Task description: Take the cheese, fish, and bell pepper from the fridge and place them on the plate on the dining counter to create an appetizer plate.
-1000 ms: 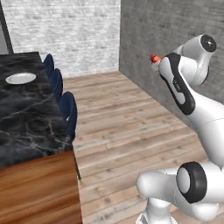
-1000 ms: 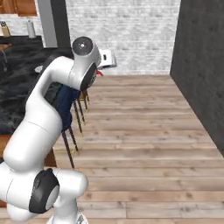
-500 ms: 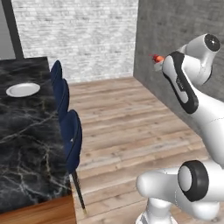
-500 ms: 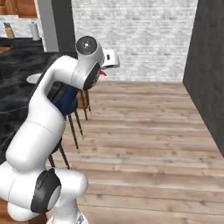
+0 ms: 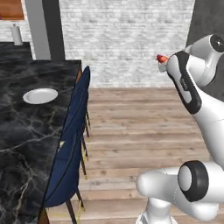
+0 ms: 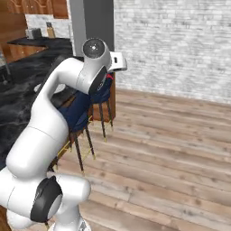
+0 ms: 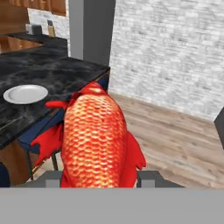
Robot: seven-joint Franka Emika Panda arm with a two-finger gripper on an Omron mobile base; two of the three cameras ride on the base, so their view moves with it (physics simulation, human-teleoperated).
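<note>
The fish [image 7: 94,135], red-orange and scaly, stands between the two fingertips of my gripper [image 7: 100,178], which is shut on it. In the left base view the fish [image 5: 161,57] pokes out past the raised hand, high above the wood floor. The white plate [image 7: 25,94] lies bare on the black marble dining counter [image 7: 61,70], ahead and to the left of the fish. From the left base camera the plate [image 5: 40,96] sits on the counter [image 5: 26,131] far left of the hand. Cheese, bell pepper and fridge are out of view.
Blue chairs [image 5: 72,148] line the counter's edge between the arm and the plate; they also stand beside the arm [image 6: 83,108]. A grey pillar [image 5: 43,26] rises behind the counter. Open wood floor [image 5: 131,127] runs to a white brick wall [image 5: 127,39].
The base has moved, so the whole scene has shifted: counter, plate and chairs now show larger and further right in the left base view. The gripper has kept its hold on the fish.
</note>
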